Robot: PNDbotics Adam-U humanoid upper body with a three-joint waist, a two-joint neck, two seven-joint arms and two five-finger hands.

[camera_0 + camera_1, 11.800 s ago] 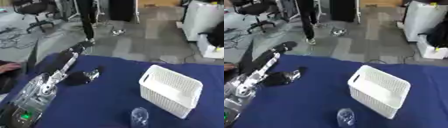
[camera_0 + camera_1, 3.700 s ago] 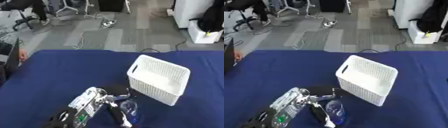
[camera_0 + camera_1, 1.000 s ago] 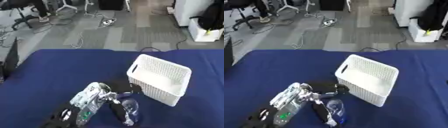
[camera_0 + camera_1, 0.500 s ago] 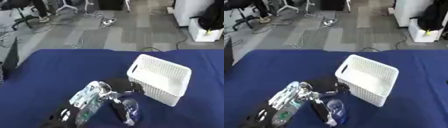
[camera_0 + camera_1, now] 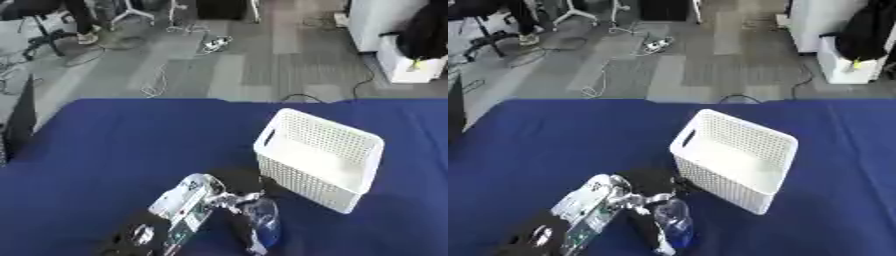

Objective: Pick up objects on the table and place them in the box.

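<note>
Left eye view: blue table (image 5: 114, 140) — grey carpeted floor (image 5: 236, 70) beyond — left hand (image 5: 238, 204) grasping a clear bottle (image 5: 264, 225).

We look down on a worktop (image 5: 114, 135) draped in deep blue cloth. Beyond its far edge lies grey carpet floor (image 5: 254, 60) in paler and darker tiles, strewn with loose cables (image 5: 157, 80) and a power strip (image 5: 215, 43). Right of the strip stands a white cabinet (image 5: 385, 30) with a black bag (image 5: 429, 35) on a white box beside it; left of the strip, office chair bases (image 5: 131, 12).
</note>
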